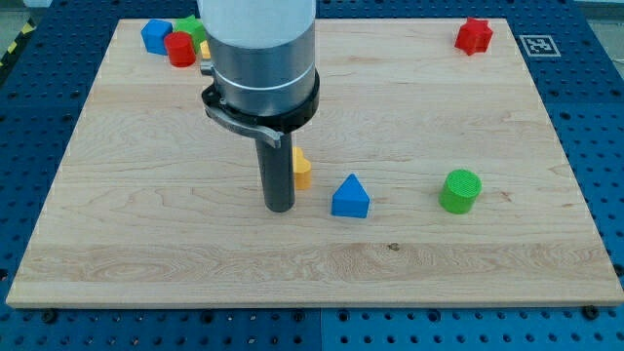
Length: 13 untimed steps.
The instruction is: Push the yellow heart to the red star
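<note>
1. No words, brand names or numbers can be read anywhere here.
2. The one sign on show is a small black-and-white square marker, a coded pattern and not letters, lying on the blue perforated surface just off the wooden tabletop, at its top right corner.
3. Relative to that marker, the red star sits just to the view's left, and it carries no print.

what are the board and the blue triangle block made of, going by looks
Board: looks like light wood, probably maple or birch, matt; pale grain streaks and a small dark knot show. Blue triangle block: likely painted wood or plastic; even saturated colour, no grain, soft sheen. The look alone does not settle which.
</note>
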Motion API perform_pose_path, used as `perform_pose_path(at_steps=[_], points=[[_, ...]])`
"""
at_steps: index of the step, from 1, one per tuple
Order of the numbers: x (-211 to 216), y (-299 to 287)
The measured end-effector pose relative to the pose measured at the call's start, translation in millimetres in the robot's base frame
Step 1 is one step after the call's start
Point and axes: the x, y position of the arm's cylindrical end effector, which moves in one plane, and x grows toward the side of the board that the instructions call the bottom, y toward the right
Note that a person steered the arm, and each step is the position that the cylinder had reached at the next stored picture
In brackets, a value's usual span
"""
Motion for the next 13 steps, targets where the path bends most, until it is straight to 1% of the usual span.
perform_pose_path(at_steps=[5, 6, 7, 9, 12, 13], points=[[-8, -18], [-17, -18], [-28, -6], [-28, 41], [-47, 68], [-56, 68]])
